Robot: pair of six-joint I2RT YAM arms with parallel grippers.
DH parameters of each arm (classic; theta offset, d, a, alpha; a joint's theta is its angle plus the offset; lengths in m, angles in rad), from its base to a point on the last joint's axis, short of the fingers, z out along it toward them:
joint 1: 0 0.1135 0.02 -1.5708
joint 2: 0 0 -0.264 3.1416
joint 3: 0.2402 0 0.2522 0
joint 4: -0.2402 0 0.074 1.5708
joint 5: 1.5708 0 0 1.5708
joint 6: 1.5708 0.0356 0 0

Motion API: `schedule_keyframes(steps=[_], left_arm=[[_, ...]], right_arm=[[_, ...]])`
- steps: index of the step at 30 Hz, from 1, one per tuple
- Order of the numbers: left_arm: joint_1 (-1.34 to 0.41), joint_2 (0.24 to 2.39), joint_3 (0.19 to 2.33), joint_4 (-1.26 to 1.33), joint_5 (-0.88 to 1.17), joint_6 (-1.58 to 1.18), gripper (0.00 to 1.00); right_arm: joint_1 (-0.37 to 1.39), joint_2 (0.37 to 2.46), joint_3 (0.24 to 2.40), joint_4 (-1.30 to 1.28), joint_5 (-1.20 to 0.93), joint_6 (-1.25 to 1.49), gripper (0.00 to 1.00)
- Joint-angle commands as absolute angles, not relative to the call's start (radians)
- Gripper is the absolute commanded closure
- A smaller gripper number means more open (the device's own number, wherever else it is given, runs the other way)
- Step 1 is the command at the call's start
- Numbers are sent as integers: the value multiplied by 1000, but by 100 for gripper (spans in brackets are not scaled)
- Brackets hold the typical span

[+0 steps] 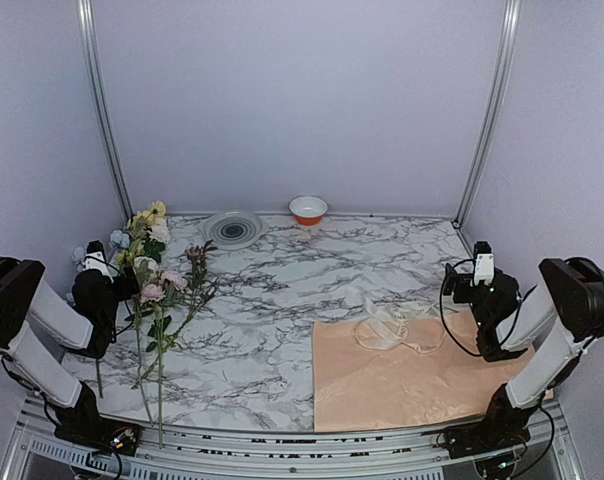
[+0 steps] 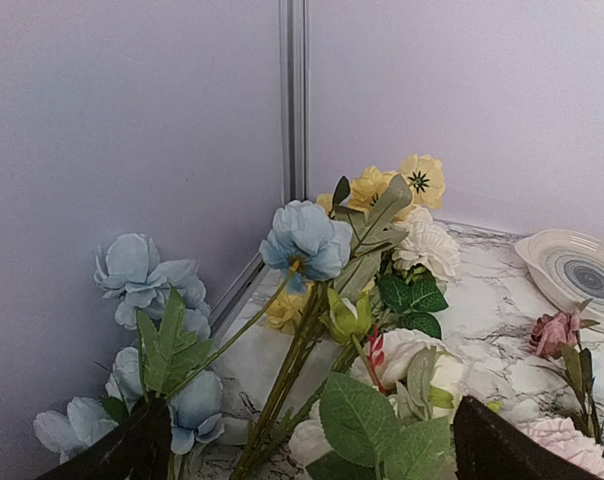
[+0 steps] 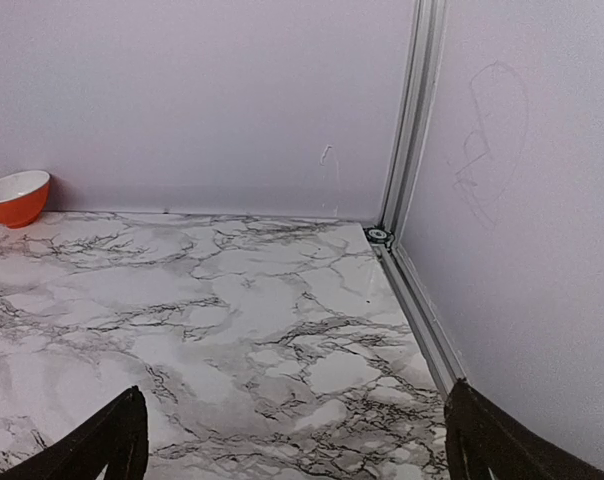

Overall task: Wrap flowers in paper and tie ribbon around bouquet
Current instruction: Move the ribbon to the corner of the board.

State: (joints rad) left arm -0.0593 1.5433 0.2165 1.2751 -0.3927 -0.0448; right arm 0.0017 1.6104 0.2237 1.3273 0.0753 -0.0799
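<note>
Now, flowers (image 1: 152,290): lying loose on the left side of the table (image 1: 282,290), blooms pointing toward the back left corner, stems reaching toward the near edge.
Paper (image 1: 402,385): lying flat on the near right part of the table, well apart from the flowers.
Ribbon (image 1: 394,328): sitting in a loose heap across the far edge of the sheet, partly on the marble.
Left tool (image 2: 312,445): holding its fingers spread wide, pinching nothing, blooms showing between them.
Right tool (image 3: 292,445): holding its fingers spread wide above bare marble, gripping nothing.
Bowl (image 1: 308,210) and plate (image 1: 232,229): sitting by the back wall.
</note>
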Motion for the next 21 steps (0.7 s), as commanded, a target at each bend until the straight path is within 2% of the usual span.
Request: schedule_keyframes(steps=[1,13,14,17,19,21], left_arm=[[-57,1530,228,1283,-388,-50,1],[-44,1528,238,1269,-339,-41,1],[-46,1509,251,1222,-347,-41,1],[-49,1386,382,897,-410,-63,1],[-52,1293,427,905,-335,-101,1],[-77,1242,495,957,-211,-149,1]], right_arm=[[5,1600,234,1348,67,-85,0],[2,1597,237,1345,64,-80,0],[2,1572,257,1297,86,-71,0],[-1,1425,426,877,107,-35,2],[-20,1344,549,650,-50,21,6],[-19,1310,652,496,-251,47,17]])
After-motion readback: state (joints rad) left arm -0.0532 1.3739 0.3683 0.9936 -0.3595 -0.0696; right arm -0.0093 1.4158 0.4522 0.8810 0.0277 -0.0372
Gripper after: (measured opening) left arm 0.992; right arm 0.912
